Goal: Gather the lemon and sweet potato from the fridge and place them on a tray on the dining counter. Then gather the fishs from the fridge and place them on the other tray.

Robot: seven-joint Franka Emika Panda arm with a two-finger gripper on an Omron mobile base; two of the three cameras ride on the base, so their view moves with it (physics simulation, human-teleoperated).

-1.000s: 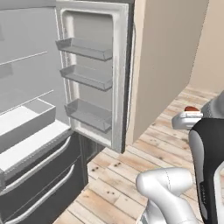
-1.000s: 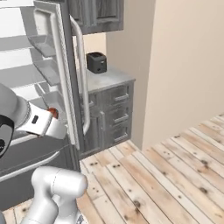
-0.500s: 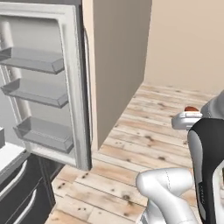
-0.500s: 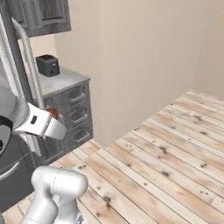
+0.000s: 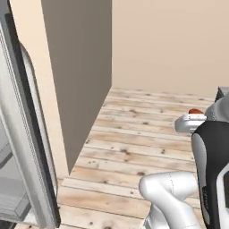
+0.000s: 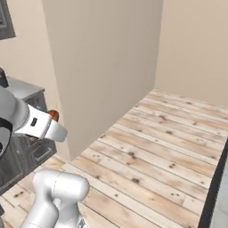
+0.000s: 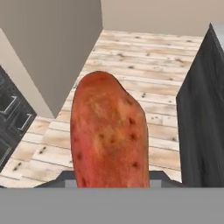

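The sweet potato (image 7: 109, 135), orange-red and speckled, stands upright in the middle of the hand view. My gripper (image 5: 193, 117) is shut on it, and the tuber hides the fingertips. From the left base view just its top (image 5: 195, 111) peeks above the white hand, held high over the wooden floor. In the right base view it (image 6: 53, 115) sits behind the hand. The fridge's open door (image 5: 27, 134) runs down the left edge. The lemon, the fishs and both trays are out of view.
A beige wall block (image 5: 80, 76) juts out beside the fridge, with wooden floor (image 6: 151, 147) stretching beyond. Grey cabinet drawers (image 6: 26, 151) stand at the left. A dark grey counter side (image 7: 201, 109) rises on the right, also seen low as a dark edge (image 6: 216, 187).
The whole picture has swung: the base has turned away from the fridge, so shelves and cabinets slid off to the left. The gripper holds the sweet potato the same way.
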